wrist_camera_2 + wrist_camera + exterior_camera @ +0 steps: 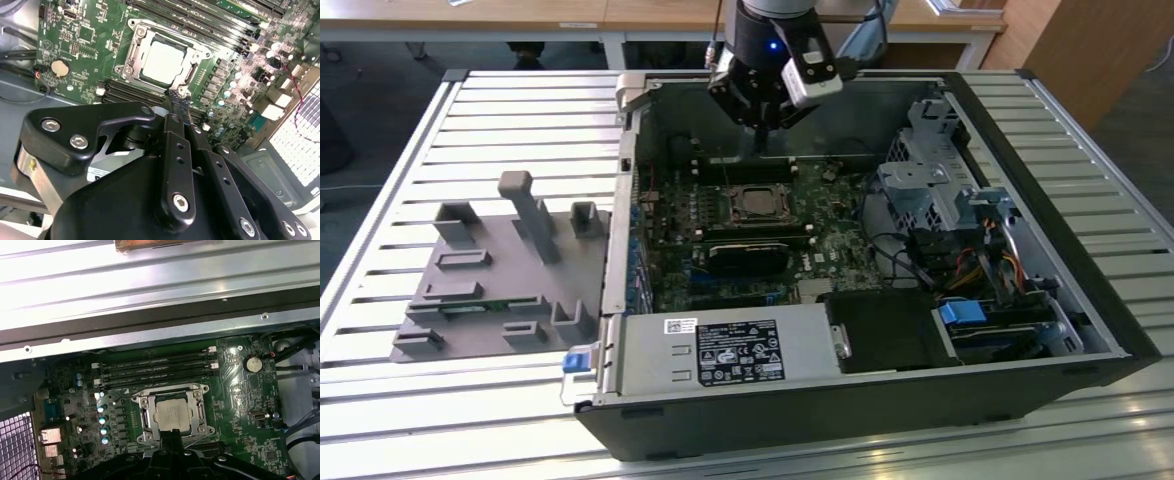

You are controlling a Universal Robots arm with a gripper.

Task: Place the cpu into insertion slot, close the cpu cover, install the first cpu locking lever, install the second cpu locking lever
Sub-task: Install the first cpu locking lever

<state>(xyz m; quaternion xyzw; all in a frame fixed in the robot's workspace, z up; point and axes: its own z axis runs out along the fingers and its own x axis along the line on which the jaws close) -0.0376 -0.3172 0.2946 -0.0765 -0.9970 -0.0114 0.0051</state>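
Note:
The cpu [162, 60] lies flat in the insertion slot [754, 205] on the green board, its silvery top facing up. The cpu cover [134, 50], a silvery frame, lies down around the chip and leaves its top showing through the window. In the first wrist view the cpu [172, 415] and cpu cover [146, 415] look the same. My gripper [179, 96] hovers just beside one edge of the socket, fingers pressed together with nothing between them. In the exterior view the gripper [761, 148] hangs above the board behind the socket. I cannot tell how the locking levers stand.
The board sits deep inside an open black computer case [1067, 330]. Long memory slots [155, 367] run beside the socket. A labelled power supply [720, 350] and a drive cage with cables [947, 200] crowd the case. A grey fixture tray [494, 270] lies on the exterior view's left.

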